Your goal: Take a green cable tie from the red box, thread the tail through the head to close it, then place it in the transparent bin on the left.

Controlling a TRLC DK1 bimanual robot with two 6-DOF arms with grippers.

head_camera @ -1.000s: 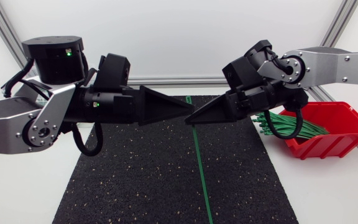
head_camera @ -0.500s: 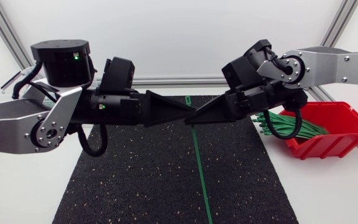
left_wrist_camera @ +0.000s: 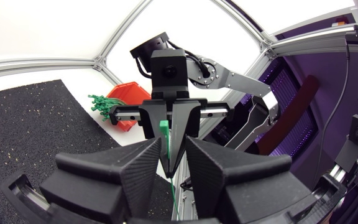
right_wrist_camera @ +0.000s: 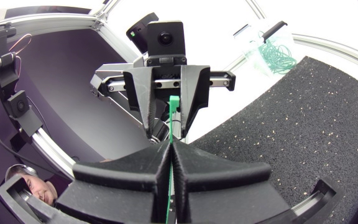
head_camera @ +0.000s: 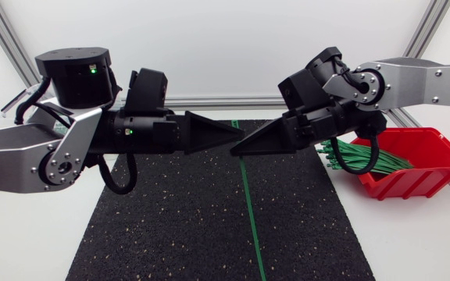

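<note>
Cable tie (head_camera: 251, 218) pinched by right fingers (head_camera: 266, 139); left fingers (head_camera: 209, 133) flank it.

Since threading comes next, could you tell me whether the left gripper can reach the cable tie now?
Probably yes: the left gripper is open, and the cable tie, held by the right gripper, stands between its fingers.

Seen from the head view, the mat (head_camera: 178, 226) lies mid-table. The box (head_camera: 436, 168) sits off its 3 o'clock edge, and a bundle of ties (head_camera: 358, 156) in it spills toward 9 o'clock. The left gripper (head_camera: 239, 139) comes from 9 o'clock and the right gripper (head_camera: 237, 149) from 3 o'clock, and their tips meet above the mat's 12 o'clock half. The cable tie (right_wrist_camera: 174, 106) stands between the right gripper's pressed fingers, its head between the left gripper's parted ones. The bin (right_wrist_camera: 248, 46) lies behind the left gripper, beyond the mat's edge.
</note>
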